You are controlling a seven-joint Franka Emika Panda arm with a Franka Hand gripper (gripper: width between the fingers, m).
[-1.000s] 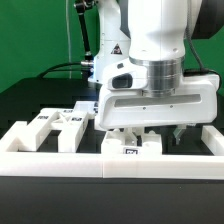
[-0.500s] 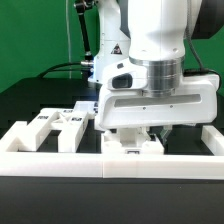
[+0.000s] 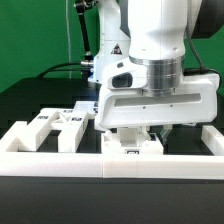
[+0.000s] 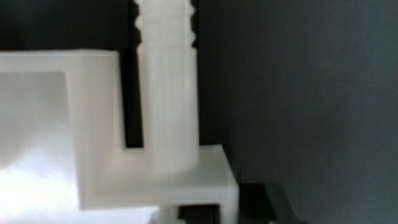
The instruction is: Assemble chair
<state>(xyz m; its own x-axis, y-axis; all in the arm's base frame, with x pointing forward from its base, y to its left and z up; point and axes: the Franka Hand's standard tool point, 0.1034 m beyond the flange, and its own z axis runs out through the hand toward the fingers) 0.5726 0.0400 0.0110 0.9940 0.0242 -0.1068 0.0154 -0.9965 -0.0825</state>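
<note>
Chair piece (image 3: 133,146): white, just under my claw (image 3: 150,130).
Claw: nearly closed; most likely holding a thin part of the chair piece.

Arm (image 3: 152,40) points straight down; gripper (image 3: 150,130) nearly closed.

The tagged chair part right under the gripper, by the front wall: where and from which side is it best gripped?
From straight above, likely across its thin right side wall: the chair part lies low behind the border wall, which blocks a side approach. The gripper is down over it, jaws nearly shut.
</note>
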